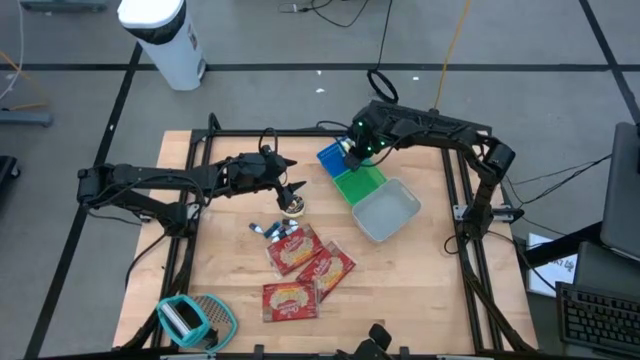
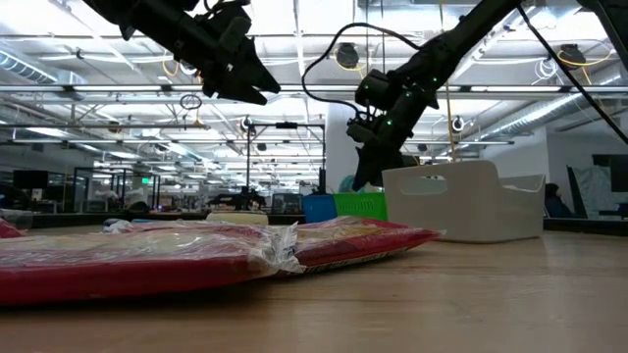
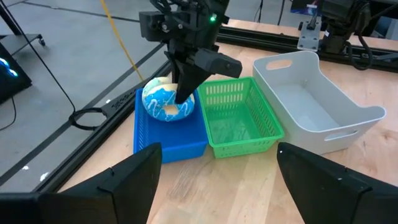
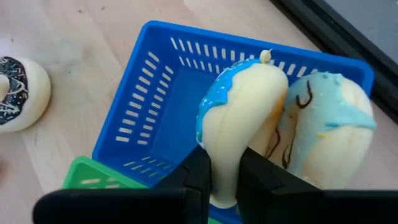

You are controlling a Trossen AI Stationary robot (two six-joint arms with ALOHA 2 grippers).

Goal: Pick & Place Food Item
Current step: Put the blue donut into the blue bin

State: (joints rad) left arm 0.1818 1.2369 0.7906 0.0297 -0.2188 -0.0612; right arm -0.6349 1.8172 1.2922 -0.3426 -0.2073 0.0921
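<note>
A blue-iced donut point(image 4: 239, 106) stands on edge over the blue basket point(image 4: 149, 118), with my right gripper point(image 4: 222, 168) shut on it. A second donut point(image 4: 323, 130), iced pale blue with dark squiggles, sits right beside it in the same basket. In the high view my right gripper point(image 1: 352, 152) hangs above the blue basket point(image 1: 333, 160) at the table's far side. My left gripper point(image 1: 293, 176) stands open above a black-and-white iced donut point(image 1: 293, 207) lying on the table, and holds nothing. My right gripper pinches the blue-iced donut's ring point(image 4: 225, 158) between its two fingers, one on the iced face and one on the plain face. The fingers slant down from above. The donut stands on edge, pointing away from the fingers; whether it rests on the basket I cannot tell.
A green basket point(image 1: 360, 183) adjoins the blue one, and a white bin point(image 1: 388, 210) sits beyond it toward the right. Three red snack packets point(image 1: 293, 248) lie mid-table, with a few small blue-and-white things point(image 1: 265, 230) beside them. A teal object point(image 1: 195, 320) occupies the near left corner.
</note>
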